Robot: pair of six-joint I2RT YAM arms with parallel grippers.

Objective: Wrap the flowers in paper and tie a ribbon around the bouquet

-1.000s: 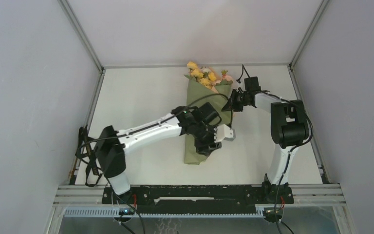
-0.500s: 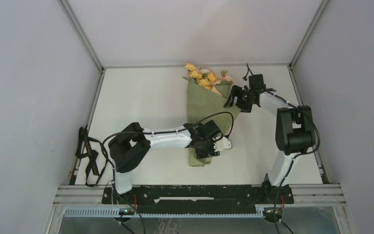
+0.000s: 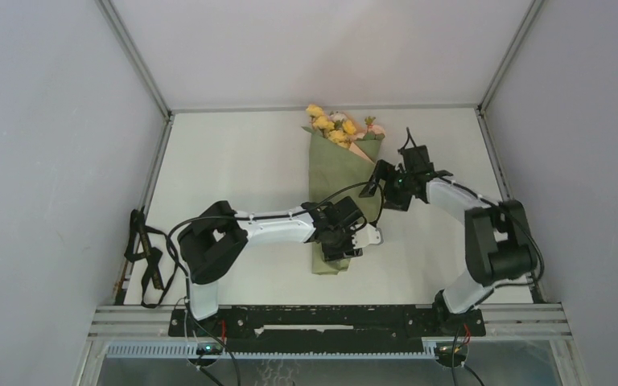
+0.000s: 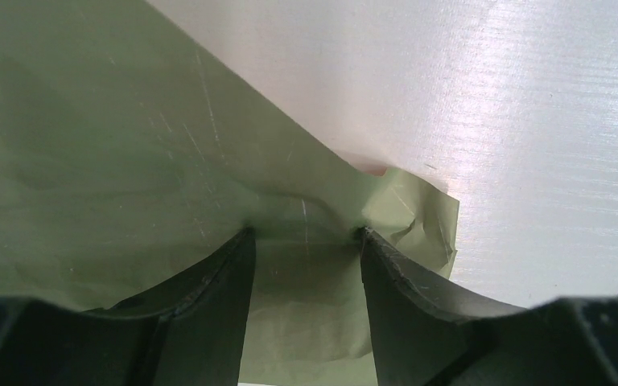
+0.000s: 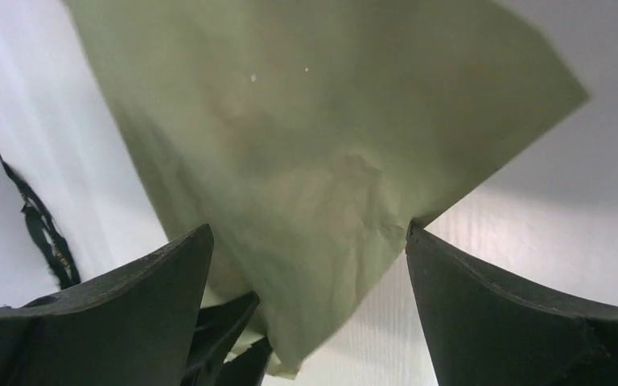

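We touch the bouquet [image 3: 344, 181] at its narrow end.
It lies on the table [image 3: 233, 177], flowers [image 3: 338, 125] far from us. Our left gripper [image 4: 302, 233] rests part open on its lower part; our right gripper [image 5: 310, 232] is wide open beside its edge.

No legible text or markings

Bouquet [image 3: 327, 191] flat at centre frame: creased olive-green paper [image 3: 331, 165] cone, narrow end toward bottom; yellow, pink, cream flowers [image 3: 339, 125] at upper mouth, peach lining showing.
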